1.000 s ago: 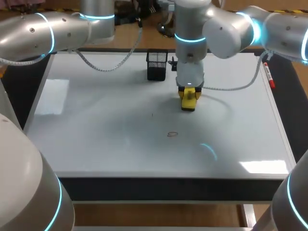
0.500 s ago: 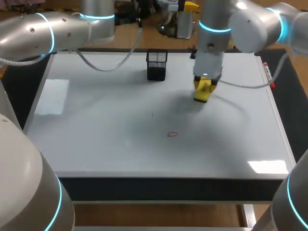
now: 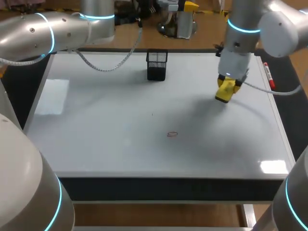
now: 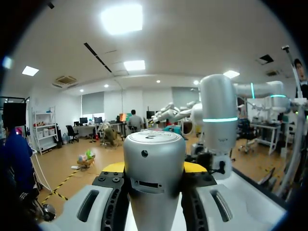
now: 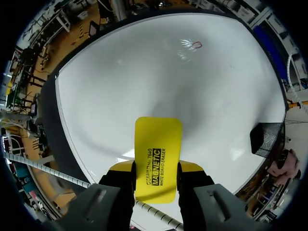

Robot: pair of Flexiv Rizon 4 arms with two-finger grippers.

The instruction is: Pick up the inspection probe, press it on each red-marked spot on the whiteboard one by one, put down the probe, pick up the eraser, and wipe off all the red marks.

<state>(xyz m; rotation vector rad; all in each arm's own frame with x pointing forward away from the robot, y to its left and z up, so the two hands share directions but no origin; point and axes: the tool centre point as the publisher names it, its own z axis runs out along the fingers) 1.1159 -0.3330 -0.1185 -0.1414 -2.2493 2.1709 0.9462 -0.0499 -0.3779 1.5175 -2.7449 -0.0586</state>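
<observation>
My right gripper (image 3: 226, 86) is shut on the yellow eraser (image 3: 224, 92) and holds it over the right part of the whiteboard (image 3: 96, 120), apart from its surface. One small red ring mark (image 3: 172, 134) lies near the board's middle, left of the eraser and nearer the front. In the right wrist view the eraser (image 5: 158, 154) sticks out between the gripper's (image 5: 156, 169) fingers, with the red mark (image 5: 197, 45) far ahead. In the left wrist view my left gripper (image 4: 155, 167) is shut on a silver cylindrical probe (image 4: 154, 144), off the board and seen at the top edge of the head view.
A black mesh holder (image 3: 157, 65) stands at the back middle of the board. A red marker (image 3: 268, 75) lies along the right edge. My left arm (image 3: 43, 31) spans the back left corner.
My right arm has carried the eraser from the board's middle to the right and slightly back. The red mark and my left arm are unchanged.
</observation>
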